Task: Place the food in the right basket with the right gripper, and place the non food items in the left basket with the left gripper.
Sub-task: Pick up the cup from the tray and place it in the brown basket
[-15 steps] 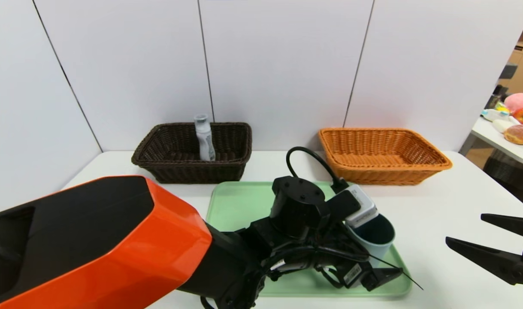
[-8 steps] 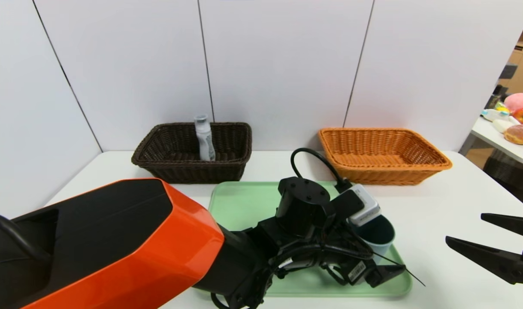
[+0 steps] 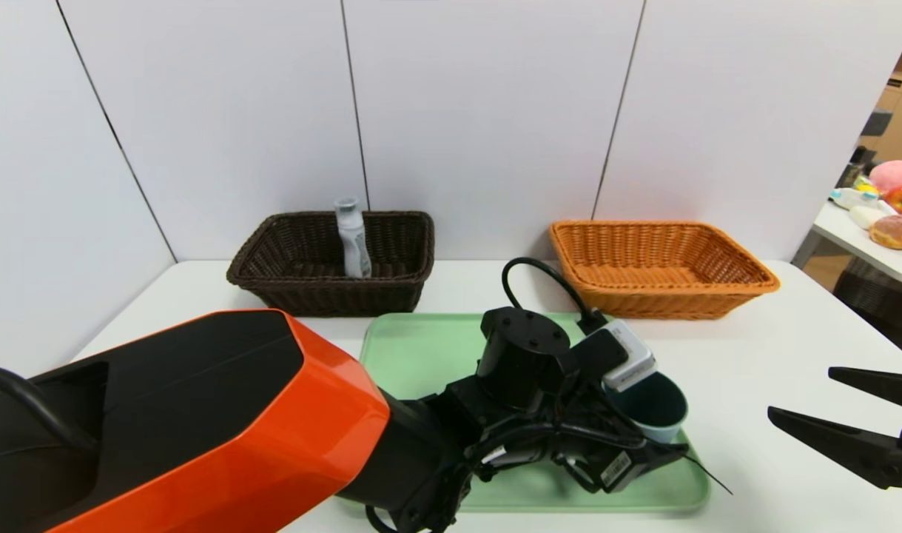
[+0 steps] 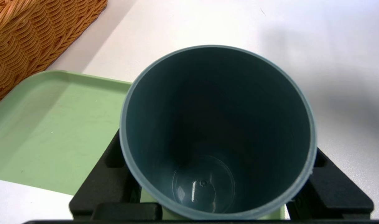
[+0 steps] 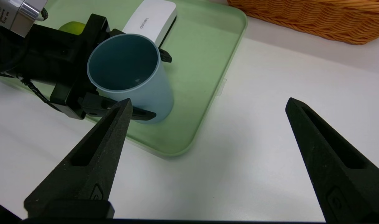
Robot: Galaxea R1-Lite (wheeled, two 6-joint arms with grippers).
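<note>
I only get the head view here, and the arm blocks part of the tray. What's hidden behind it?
Observer: In the right wrist view, a white oblong case lies on the green tray.

Operator: Anything else?

Observer: Yes, part of a green fruit shows beyond the left gripper.

Operator: And what are that gripper's fingers doing?

Observer: They stand on opposite sides of the grey-blue cup, pressed against its wall.
</note>
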